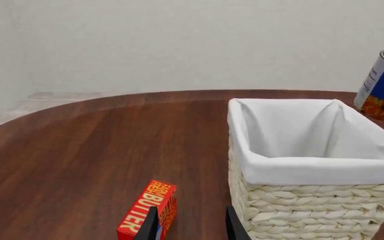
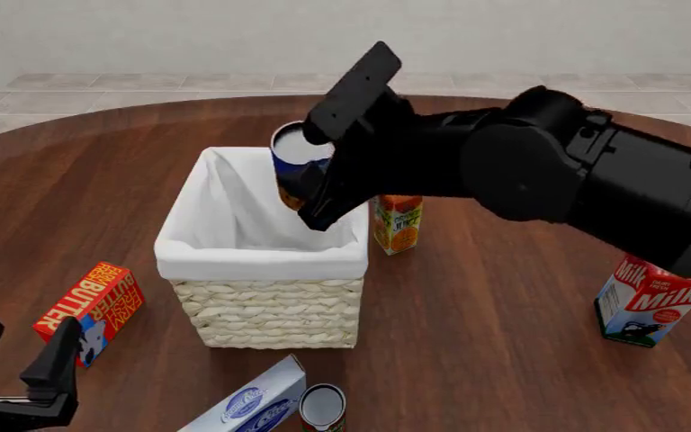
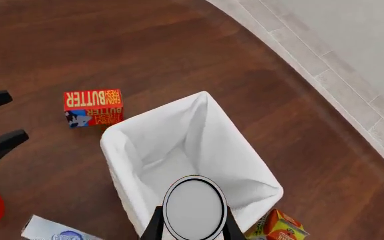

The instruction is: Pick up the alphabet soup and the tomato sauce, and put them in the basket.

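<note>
The alphabet soup (image 2: 295, 162) is held clamped in the right end effector (image 2: 317, 171), tilted, above the far rim of the basket (image 2: 262, 261) at the 1 o'clock corner in the front view. Its pale top (image 3: 194, 207) is seen between the two fingers in the right wrist view, directly over the white cloth liner (image 3: 178, 150); no contact with the liner can be confirmed. The basket stands at the centre of the counter (image 2: 489, 342) with nothing seen inside it.

The tomato sauce (image 2: 321, 409) stands upright on the counter at 6 o'clock of the basket, just beside a pale blue-and-white carton (image 2: 249, 403). Only its silvery top and a strip of red label are visible.

The left end effector (image 2: 15, 360) is found at 8 o'clock, near the counter's near edge, its fingers apart and holding nothing. A butter box (image 2: 90, 310) lies just beyond it. An orange juice carton (image 2: 398, 223) stands at 2 o'clock of the basket, and a milk carton (image 2: 648, 301) at 4 o'clock, well apart.
</note>
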Motion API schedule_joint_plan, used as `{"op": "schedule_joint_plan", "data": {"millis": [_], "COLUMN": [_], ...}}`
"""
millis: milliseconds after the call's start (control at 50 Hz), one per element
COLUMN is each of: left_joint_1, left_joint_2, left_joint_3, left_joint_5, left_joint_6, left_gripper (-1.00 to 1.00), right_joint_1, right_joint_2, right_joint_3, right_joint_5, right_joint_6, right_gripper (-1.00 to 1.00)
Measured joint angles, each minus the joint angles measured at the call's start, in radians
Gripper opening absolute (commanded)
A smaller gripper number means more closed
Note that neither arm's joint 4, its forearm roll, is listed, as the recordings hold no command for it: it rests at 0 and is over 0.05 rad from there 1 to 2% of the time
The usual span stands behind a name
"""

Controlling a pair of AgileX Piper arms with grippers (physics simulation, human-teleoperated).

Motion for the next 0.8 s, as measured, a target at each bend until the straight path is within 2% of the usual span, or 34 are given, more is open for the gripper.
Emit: {"op": "schedule_joint_plan", "data": {"millis": [340,800], "left_joint_1": [-0.001,0.000], "left_joint_2": [-0.003,-0.003], "left_joint_3": [0.000,0.000], "left_joint_5": [0.003,0.004], "left_joint_6": [-0.003,-0.005], "left_gripper": [1.00,1.00], "right_joint_1": [0.023,-0.002], "right_joint_2": [0.075,0.217], "right_joint_3": [-0.073,-0.155], "right_joint_5": [0.085,0.123], "right_joint_6": [0.027,0.037], "right_gripper": [-1.00,-1.00]}}
